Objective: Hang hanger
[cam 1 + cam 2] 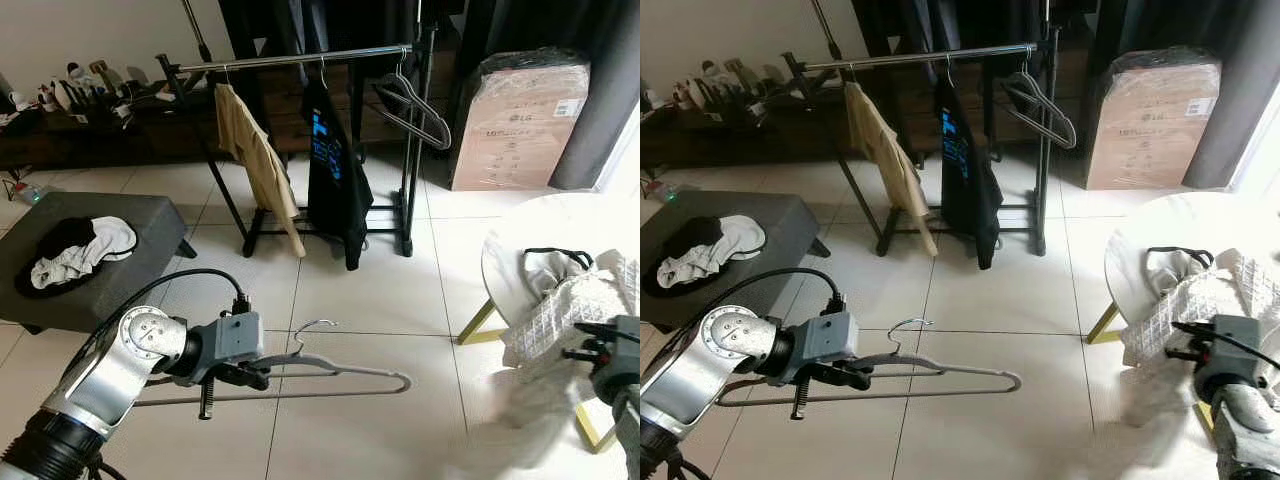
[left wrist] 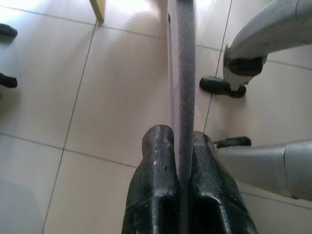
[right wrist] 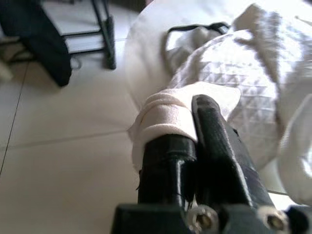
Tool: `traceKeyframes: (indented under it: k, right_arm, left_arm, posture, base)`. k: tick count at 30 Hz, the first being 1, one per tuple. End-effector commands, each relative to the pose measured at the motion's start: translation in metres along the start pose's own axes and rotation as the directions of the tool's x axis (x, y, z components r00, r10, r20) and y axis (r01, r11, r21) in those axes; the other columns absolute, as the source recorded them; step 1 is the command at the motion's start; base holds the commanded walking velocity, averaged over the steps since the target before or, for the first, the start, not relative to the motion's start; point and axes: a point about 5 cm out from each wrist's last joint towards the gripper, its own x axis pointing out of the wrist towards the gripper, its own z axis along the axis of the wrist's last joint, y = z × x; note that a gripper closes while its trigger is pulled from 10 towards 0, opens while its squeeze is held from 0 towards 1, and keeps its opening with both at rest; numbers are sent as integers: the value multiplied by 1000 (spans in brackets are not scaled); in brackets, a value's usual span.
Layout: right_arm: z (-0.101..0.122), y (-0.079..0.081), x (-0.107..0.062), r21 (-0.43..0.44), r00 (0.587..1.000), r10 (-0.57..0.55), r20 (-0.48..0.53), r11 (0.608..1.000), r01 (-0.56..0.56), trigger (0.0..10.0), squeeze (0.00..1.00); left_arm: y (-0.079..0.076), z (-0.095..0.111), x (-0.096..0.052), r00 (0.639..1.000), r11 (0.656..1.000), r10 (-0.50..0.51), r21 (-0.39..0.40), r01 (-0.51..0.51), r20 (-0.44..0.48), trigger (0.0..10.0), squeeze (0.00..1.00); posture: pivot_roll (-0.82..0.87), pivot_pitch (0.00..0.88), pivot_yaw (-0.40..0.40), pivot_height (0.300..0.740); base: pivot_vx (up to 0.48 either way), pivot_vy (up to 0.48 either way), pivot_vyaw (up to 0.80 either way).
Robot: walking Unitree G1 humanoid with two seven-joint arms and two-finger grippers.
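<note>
Hanger (image 1: 330, 372) pinched tight in my left hand (image 1: 262, 378), flat, hook up, ready for rail (image 1: 290, 60). Right hand (image 3: 192, 119) clenched on white cloth (image 3: 165, 119).

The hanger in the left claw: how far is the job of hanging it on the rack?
Done: the left claw has the grey hanger pinched, above the floor tiles. In hand: carrying it; the rack rail is across the room, with a tan garment, a black shirt and an empty hanger on it. Left: approach and hook it on. The right claw grips white cloth by the round table.
</note>
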Motion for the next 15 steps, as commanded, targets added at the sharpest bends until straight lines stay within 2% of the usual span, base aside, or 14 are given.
traceKeyframes:
  k: [1, 3, 4, 5, 6, 8, 9, 11, 12, 13, 15]
  right_arm:
    - [17, 7, 2, 35, 994, 18, 104, 999, -21, 0, 0]
    - [24, 13, 2, 48, 988, 39, 147, 998, -46, 0, 0]
    - [33, 23, -2, 47, 975, 73, 211, 995, -85, 0, 0]
    - [33, 23, -2, 47, 975, 73, 211, 995, -85, 0, 0]
    - [44, 39, -14, 68, 952, 102, 290, 990, -127, 0, 0]
    - [47, 48, -21, 80, 939, 129, 319, 983, -162, 0, 0]
    - [48, 52, -24, 87, 935, 138, 328, 981, -176, 0, 0]
    - [50, 71, -38, 75, 916, 207, 344, 966, -247, 0, 0]
    - [50, 79, -44, 71, 909, 229, 350, 960, -269, 0, 0]
    - [52, 95, -57, 85, 901, 241, 361, 954, -289, 0, 0]
    - [53, 100, -62, 76, 900, 234, 367, 957, -280, 0, 0]
  left_arm:
    - [1, -16, -2, 996, 999, 52, -11, -53, -69, 0, 0]
    - [4, -23, -1, 988, 992, 121, -13, -123, -94, 0, 0]
    - [11, -29, 6, 959, 959, 277, -50, -280, -65, 8863, 0]
    - [11, -29, 6, 959, 959, 277, -50, -280, -65, 8863, 0]
    - [14, -45, 19, 850, 822, 522, -222, -524, -73, 10000, 0]
    - [10, -51, 24, 807, 758, 586, -301, -578, -74, 10000, 0]
    - [8, -53, 26, 794, 741, 604, -320, -591, -68, 10000, 0]
    - [-5, -67, 36, 752, 645, 650, -443, -623, -111, 10000, 0]
    - [-12, -72, 41, 737, 614, 664, -469, -635, -129, 10000, 0]
    - [-28, -86, 52, 705, 517, 685, -559, -648, -184, 10000, 0]
    - [-34, -92, 56, 675, 451, 706, -599, -661, -213, 10000, 0]
  posture:
    - [-158, 140, 120, 740]
    - [-161, 139, 122, 740]
    - [-158, 139, 123, 740]
    - [-158, 139, 123, 740]
    - [-160, 136, 123, 740]
    - [-161, 135, 124, 740]
    - [-163, 136, 124, 740]
    - [-173, 133, 120, 740]
    - [-174, 132, 118, 740]
    - [-190, 126, 112, 740]
    - [-195, 119, 111, 740]
  base:
    - [0, 0, 0]
    - [0, 0, 0]
    - [0, 0, 0]
    - [0, 0, 0]
    - [0, 0, 0]
    - [0, 0, 0]
    - [0, 0, 0]
    - [0, 0, 0]
    - [0, 0, 0]
    - [0, 0, 0]
    - [0, 0, 0]
